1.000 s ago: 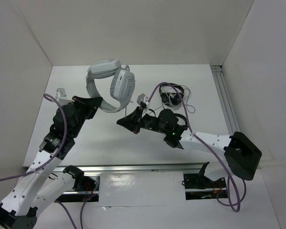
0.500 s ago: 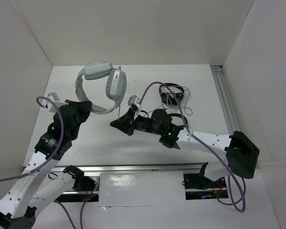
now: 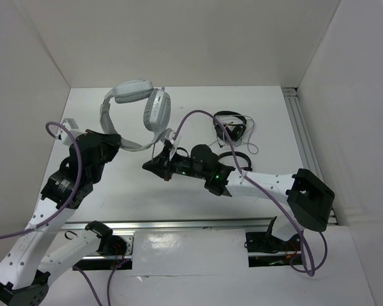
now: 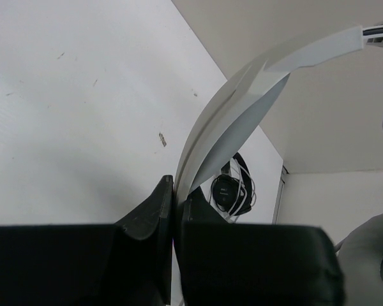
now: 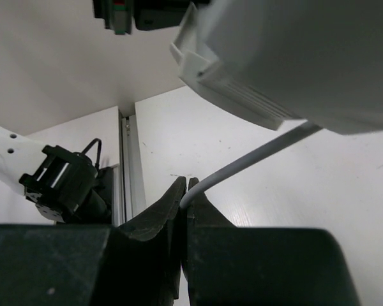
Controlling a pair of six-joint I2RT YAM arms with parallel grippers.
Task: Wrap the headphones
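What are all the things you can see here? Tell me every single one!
big headphones: one, light grey and white, held up over the table's back left
thin cable: one, grey, coming from the big headphones
small headphones: at least one, black, on the table, back right
table: one, white, under everything
rail: one, silver, along the table's right edge
left tool: one, black, shut on the headband
right tool: one, black, shut on the thin cable

Bits left on a white table [image 3: 204, 102]

A small black headset [image 3: 232, 127] lies right of centre in the upper half of the frame, its pale cord looped beside it; a small white camera on the left arm's wrist is held above the table's left edge; a metal rail [image 3: 301, 131] runs along its right edge.
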